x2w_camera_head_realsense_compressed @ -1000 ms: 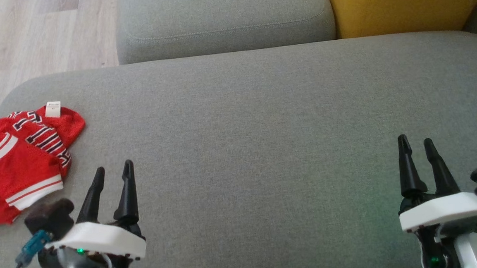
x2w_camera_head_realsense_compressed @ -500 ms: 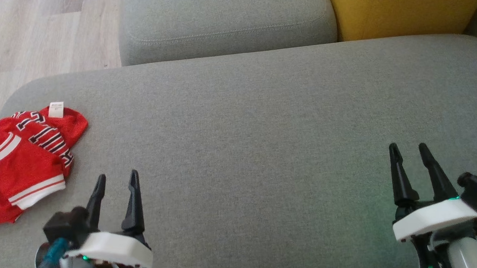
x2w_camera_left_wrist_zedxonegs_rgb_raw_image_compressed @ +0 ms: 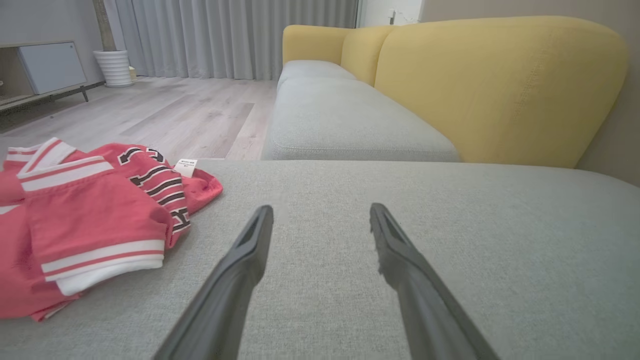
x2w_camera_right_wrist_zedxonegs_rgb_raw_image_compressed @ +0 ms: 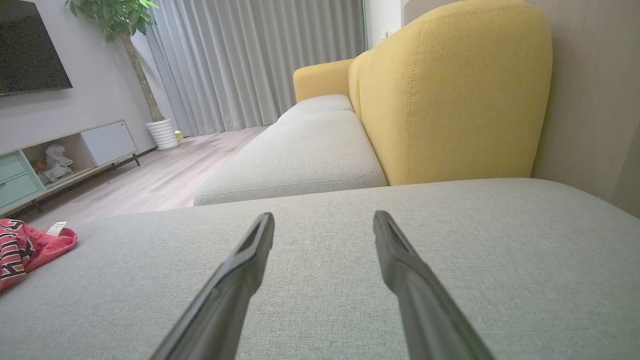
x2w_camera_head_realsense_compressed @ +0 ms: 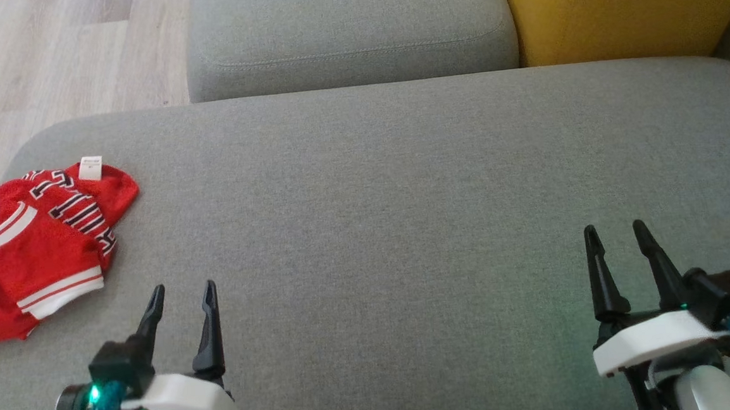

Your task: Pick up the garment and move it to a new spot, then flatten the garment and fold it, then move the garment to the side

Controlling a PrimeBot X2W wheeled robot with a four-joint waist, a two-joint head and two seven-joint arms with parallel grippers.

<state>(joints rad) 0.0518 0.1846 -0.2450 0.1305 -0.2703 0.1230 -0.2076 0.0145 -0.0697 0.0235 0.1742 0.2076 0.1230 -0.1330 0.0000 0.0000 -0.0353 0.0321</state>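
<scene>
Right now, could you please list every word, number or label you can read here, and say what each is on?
Black-and-white block lettering on the red garment: crumpled into folds, not readable as a word.
White tag on the garment's edge: print too small to read.

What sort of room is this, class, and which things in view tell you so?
Most likely a home living room: a grey sofa with a yellow backrest, a dark television on the wall above a low cabinet, and long curtains beside a potted plant.
</scene>
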